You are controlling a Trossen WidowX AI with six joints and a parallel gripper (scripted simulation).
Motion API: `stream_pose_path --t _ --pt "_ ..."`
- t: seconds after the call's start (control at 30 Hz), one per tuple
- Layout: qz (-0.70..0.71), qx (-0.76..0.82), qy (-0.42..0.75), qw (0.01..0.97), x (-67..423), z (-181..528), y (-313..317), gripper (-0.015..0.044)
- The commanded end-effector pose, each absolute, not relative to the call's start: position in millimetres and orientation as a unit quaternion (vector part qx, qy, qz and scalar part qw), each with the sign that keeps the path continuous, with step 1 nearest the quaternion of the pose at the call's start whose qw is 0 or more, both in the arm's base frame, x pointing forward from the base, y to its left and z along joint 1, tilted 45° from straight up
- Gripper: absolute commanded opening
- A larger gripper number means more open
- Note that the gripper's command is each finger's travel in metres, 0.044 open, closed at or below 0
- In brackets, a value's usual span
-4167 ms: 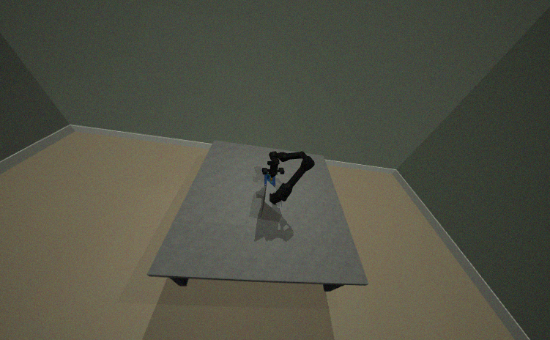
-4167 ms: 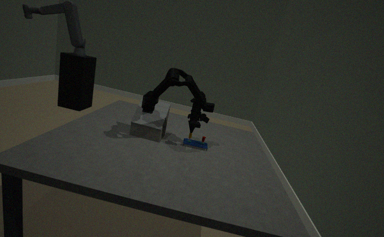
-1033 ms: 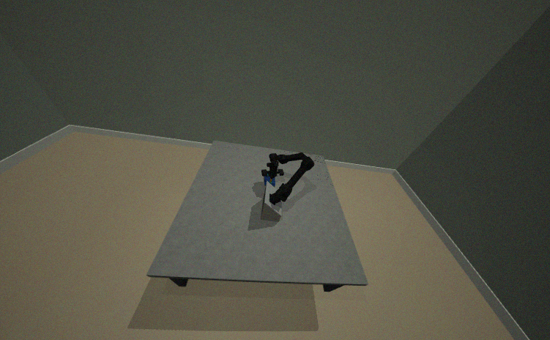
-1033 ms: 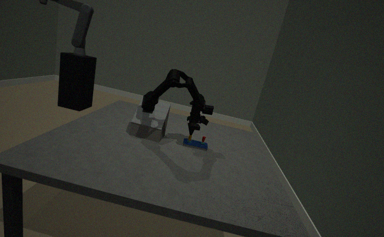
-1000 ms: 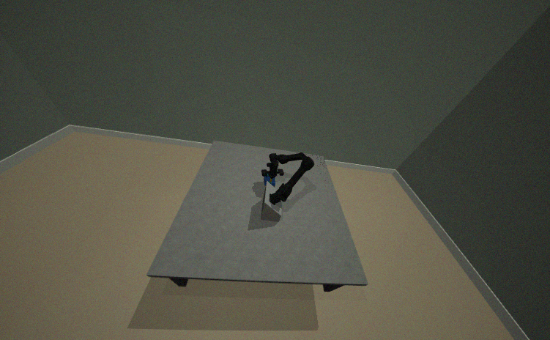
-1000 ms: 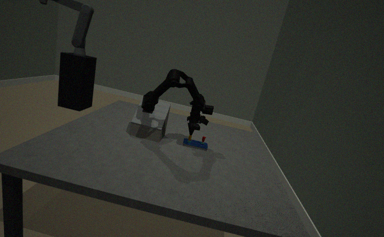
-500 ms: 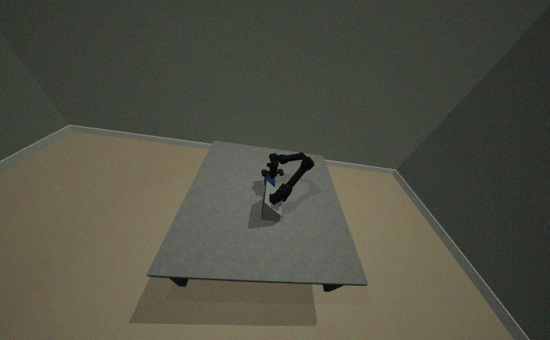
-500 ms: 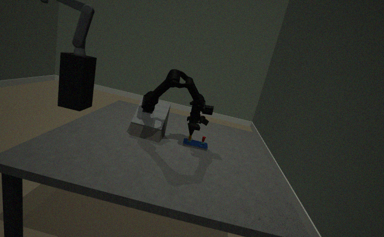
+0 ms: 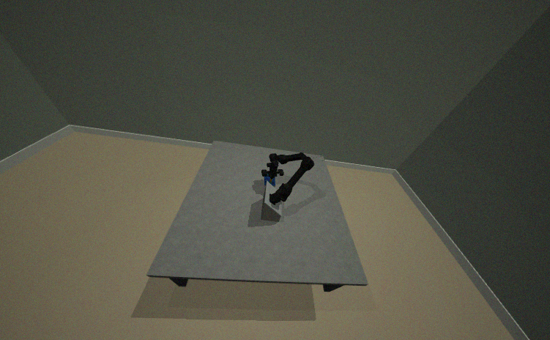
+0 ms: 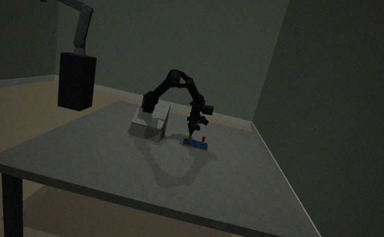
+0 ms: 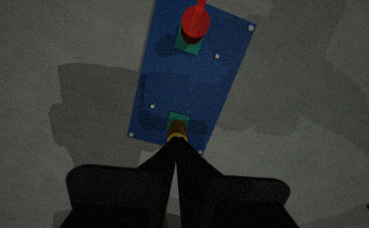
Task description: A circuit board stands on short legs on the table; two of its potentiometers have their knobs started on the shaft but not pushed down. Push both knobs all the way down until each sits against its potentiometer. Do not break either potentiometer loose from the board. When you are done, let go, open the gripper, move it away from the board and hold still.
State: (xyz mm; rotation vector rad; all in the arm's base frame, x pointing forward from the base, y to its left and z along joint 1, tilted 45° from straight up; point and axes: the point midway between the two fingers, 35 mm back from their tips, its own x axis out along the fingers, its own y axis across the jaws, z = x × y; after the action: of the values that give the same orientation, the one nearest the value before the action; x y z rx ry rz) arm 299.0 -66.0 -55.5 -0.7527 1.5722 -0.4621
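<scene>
A blue circuit board (image 11: 188,84) (image 10: 197,144) (image 9: 268,179) stands on the grey table (image 10: 98,164). A red knob (image 11: 195,22) (image 10: 203,138) sits raised over a green potentiometer (image 11: 188,46) at the board's far end. A yellow knob (image 11: 177,132) (image 10: 189,137) sits over a second green potentiometer (image 11: 178,118) at the near end. My gripper (image 11: 177,142) (image 10: 190,132) (image 9: 271,175) is shut with nothing between the fingers. It points straight down and its closed tips rest on top of the yellow knob. The fingers hide most of that knob.
The arm's base stands on a pale block (image 10: 150,123) (image 9: 272,211) next to the board. A grey arm stands on a black box at the left, off the table. The table's right edge lies near a dark wall.
</scene>
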Motion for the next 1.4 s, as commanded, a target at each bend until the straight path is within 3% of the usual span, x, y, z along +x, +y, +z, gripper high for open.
stream_pose_path --t 0.0,1.37 --pt "-0.210 -0.322 0.686 0.618 298.8 -63.0 -75.0 0.0000" --pt "-0.209 -0.321 0.686 0.618 299.3 -59.3 -71.1 0.0000"
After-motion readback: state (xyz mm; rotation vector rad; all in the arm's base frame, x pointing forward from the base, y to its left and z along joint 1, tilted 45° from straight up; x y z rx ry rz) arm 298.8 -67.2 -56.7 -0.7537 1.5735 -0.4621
